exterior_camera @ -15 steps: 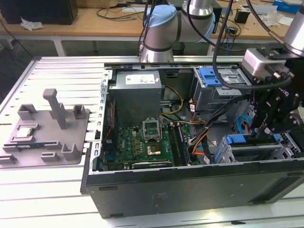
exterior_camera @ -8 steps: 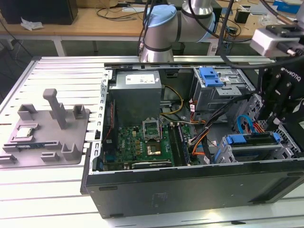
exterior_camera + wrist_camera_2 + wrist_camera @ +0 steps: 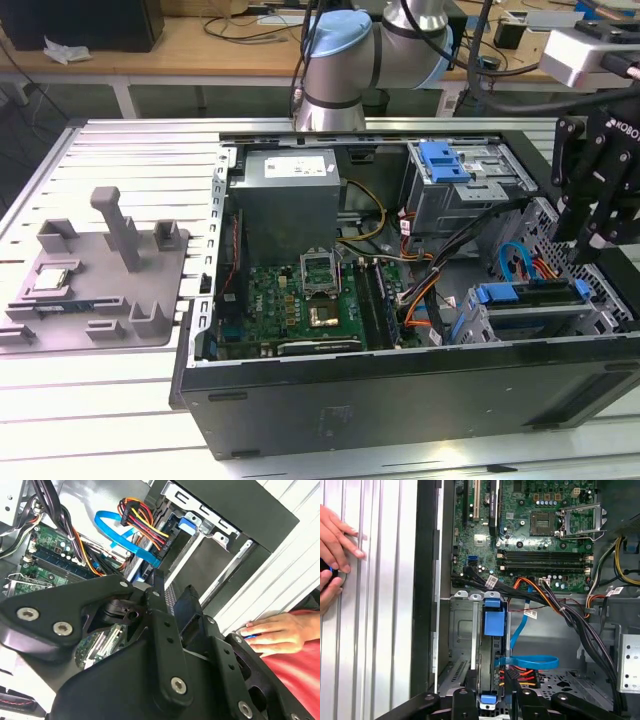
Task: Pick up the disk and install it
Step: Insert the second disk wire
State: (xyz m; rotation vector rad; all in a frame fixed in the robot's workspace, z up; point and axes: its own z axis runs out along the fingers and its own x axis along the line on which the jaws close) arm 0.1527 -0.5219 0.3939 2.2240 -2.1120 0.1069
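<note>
First wrist view showed the gripper [image 3: 490, 696] part open at the disk [image 3: 492, 665], which stood on edge in the drive cage [image 3: 462, 645] beside the motherboard [image 3: 530, 535].

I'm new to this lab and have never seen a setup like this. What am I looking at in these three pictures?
A robot arm works over an open computer case on a slatted metal table. The exterior view looks on from off the arm; both wrist views come from cameras riding on it. The black gripper sits at the disk, which stands on edge in the drive cage with its blue carrier frame showing. The green motherboard lies inside. A grey fixture tray sits at the exterior view's left. A person's hand rests on the table.
</note>
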